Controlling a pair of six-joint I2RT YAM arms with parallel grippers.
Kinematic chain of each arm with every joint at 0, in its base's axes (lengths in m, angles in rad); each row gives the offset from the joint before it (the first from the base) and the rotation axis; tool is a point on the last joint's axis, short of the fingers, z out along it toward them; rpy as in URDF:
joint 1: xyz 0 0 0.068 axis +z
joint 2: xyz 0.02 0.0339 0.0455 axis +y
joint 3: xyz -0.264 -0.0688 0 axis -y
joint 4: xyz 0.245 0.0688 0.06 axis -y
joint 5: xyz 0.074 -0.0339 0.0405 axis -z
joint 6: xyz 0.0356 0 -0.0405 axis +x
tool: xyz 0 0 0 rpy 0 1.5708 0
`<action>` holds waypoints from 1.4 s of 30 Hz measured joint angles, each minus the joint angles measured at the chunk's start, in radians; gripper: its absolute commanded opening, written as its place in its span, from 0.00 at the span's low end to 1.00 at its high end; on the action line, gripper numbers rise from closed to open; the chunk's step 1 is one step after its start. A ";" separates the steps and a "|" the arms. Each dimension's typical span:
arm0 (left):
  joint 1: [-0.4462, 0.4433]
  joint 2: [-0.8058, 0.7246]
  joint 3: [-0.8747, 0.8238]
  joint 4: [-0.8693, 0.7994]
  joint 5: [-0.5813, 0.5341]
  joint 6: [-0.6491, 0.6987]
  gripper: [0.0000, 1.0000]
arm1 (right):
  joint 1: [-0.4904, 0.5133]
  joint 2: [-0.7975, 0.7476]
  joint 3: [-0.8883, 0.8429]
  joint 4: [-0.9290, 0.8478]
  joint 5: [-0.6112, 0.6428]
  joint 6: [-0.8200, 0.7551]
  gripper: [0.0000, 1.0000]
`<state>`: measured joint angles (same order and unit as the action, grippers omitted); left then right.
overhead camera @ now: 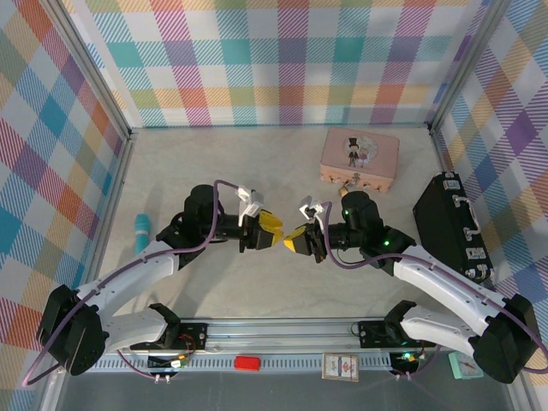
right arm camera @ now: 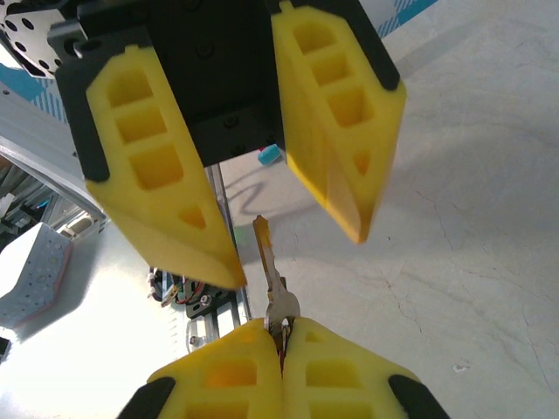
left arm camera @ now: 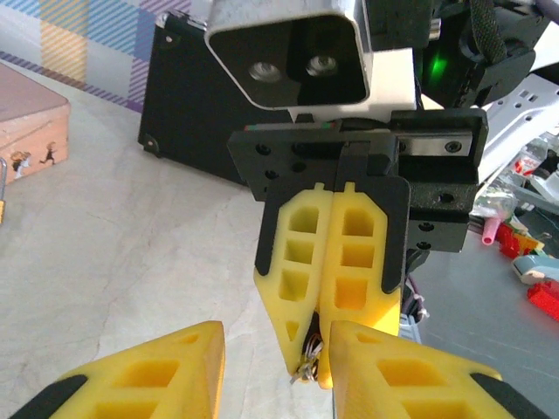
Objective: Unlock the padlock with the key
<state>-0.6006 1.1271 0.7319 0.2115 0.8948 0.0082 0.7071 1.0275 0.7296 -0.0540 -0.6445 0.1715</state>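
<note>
You have the key (right arm camera: 272,284) in the right gripper (right arm camera: 281,332). Its two yellow fingers are pressed fully together on the silver head of the key, and the blade stands out free in front of them. The blade points to the left gripper (overhead camera: 276,229), which faces the right one tip to tip over the middle of the table (overhead camera: 171,163).

The left gripper is partly open and has hold of nothing; there is a clear gap between its fingers (right arm camera: 341,131). In the right wrist view the tip of the key lies inside this gap, nearer to the finger on the left of the picture. You cannot tell from here if it touches that finger. In the left wrist view the key is only a small dark bit at the tips of the closed right gripper, just beside one left finger.

The padlock (overhead camera: 347,184) is well apart from both grippers. It sits at the near edge of the pink tin (overhead camera: 360,154), in the far right part of the table, as a small brass speck. It is too small to tell how its shackle stands. A black case (overhead camera: 447,224) lies to the right of the tin, and a teal object (overhead camera: 140,233) lies near the left wall.
</note>
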 measured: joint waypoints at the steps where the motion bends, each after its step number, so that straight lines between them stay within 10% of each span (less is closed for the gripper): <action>1: 0.002 -0.002 0.000 0.000 0.003 0.000 0.36 | 0.000 0.000 0.000 0.000 0.000 0.000 0.00; 28: 0.007 0.044 0.036 -0.032 0.045 -0.022 0.00 | -0.001 0.015 0.000 0.011 0.048 0.001 0.00; 33: 0.006 0.051 0.036 -0.004 -0.022 -0.079 0.00 | -0.001 0.013 -0.003 0.027 0.081 0.019 0.31; 42: 0.006 0.098 0.030 0.123 -0.278 -0.352 0.00 | -0.002 -0.074 -0.131 0.186 0.172 0.071 0.50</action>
<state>-0.5949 1.2247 0.7620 0.3347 0.6167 -0.3435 0.7052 0.9539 0.5987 0.1318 -0.4721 0.2424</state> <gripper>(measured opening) 0.045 0.469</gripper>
